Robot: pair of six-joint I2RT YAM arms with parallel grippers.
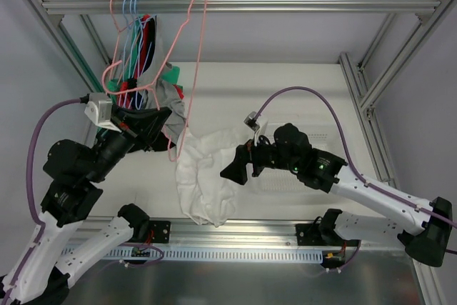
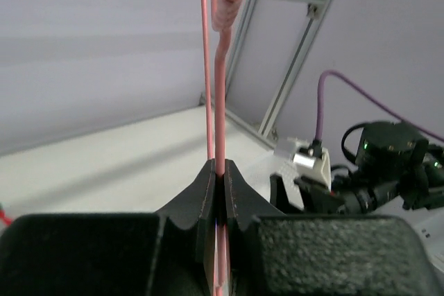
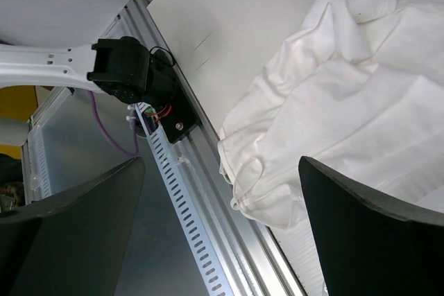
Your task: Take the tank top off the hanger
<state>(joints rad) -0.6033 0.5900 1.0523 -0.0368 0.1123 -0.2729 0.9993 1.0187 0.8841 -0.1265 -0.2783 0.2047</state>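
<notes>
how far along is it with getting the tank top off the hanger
Looks nearly done: the tank top lies heaped on the table, apparently off the hanger. In hand: the left gripper is shut on the hanger wire; the right gripper hangs open over the cloth. Left: perhaps only setting the hanger down.

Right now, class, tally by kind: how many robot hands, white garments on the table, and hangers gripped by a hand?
Robot hands: 2 (left hand, right hand)
White garments on the table: 1 (white tank top)
Hangers gripped: 1 (pink hanger, in the left hand)
Total: 4
</notes>
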